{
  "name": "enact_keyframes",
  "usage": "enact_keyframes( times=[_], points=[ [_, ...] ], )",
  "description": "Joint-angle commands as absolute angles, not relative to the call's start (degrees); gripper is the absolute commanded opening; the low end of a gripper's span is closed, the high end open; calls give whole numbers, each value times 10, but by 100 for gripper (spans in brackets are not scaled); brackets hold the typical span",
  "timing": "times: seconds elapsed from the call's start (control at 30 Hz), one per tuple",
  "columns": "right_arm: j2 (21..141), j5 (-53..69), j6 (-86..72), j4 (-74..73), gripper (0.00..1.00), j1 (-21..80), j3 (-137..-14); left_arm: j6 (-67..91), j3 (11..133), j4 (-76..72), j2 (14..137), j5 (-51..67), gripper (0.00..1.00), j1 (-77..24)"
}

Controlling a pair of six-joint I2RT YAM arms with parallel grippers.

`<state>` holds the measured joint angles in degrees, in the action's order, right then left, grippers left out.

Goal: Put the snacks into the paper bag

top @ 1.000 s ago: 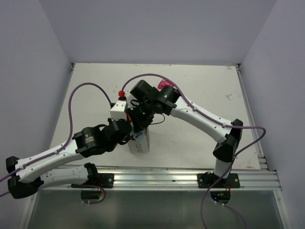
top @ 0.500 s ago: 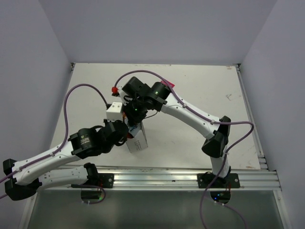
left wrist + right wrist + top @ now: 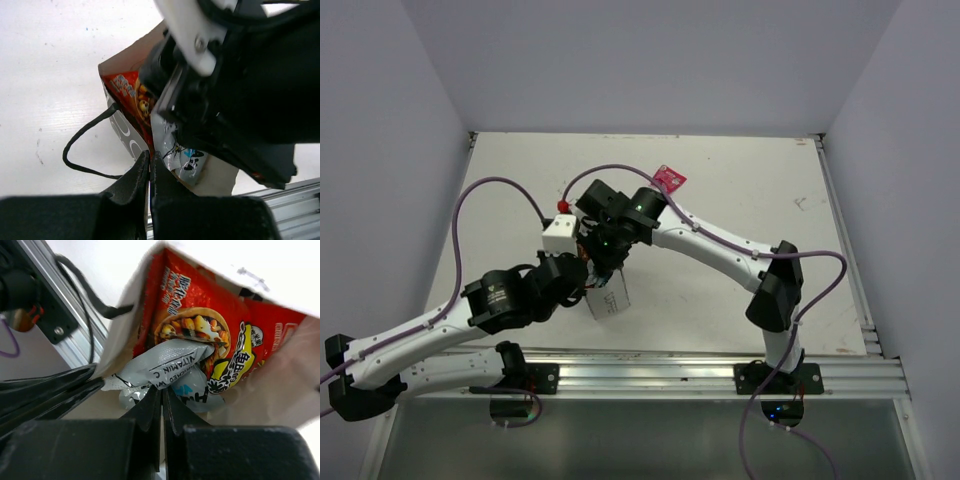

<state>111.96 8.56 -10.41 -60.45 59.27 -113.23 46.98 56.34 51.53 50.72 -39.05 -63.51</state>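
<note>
**While two packets sit in the paper bag (image 3: 610, 298), one waits outside**

Though the red-orange packet (image 3: 200, 315) lies inside, the right tool (image 3: 161, 395), fingers together, pinches the pale blue-clear packet (image 3: 165, 365) just within the mouth. The left tool (image 3: 150, 160) is clamped on the bag's rim, toward the worktop's (image 3: 740, 180) near edge. A magenta packet (image 3: 670, 179) lies well apart, farther back; the fourth snack cannot be seen.

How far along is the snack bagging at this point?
Done: the red-orange foil packet sits inside the white paper bag. In hand: the right claw pinches the pale blue-clear foil packet in the bag's mouth; the left claw holds the rim. Left: the pink foil packet on the table.
</note>
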Motion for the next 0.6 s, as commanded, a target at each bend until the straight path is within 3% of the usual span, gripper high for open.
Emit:
enact_keyframes(
  times=[0.0,0.13,0.2,0.23,0.37,0.47,0.57],
  points=[
    [1088,68,-98,-573,0,596,-1071,476,556,486,502,-375,0,-639],
    [1069,48,-106,-584,0,596,-1077,467,557,476,510,-374,0,-639],
    [1067,38,-110,-597,6,597,-1134,460,557,472,514,-374,0,-638],
    [1070,26,-112,-613,12,597,-1162,457,556,470,516,-377,0,-639],
    [1094,-22,-114,-653,53,595,-1364,448,556,468,519,-395,0,-639],
    [1093,-72,-111,-643,68,587,-1401,437,554,465,518,-409,0,-639],
    [1075,-77,-126,-612,72,552,-1345,422,549,460,515,-410,0,-639]
  ],
)
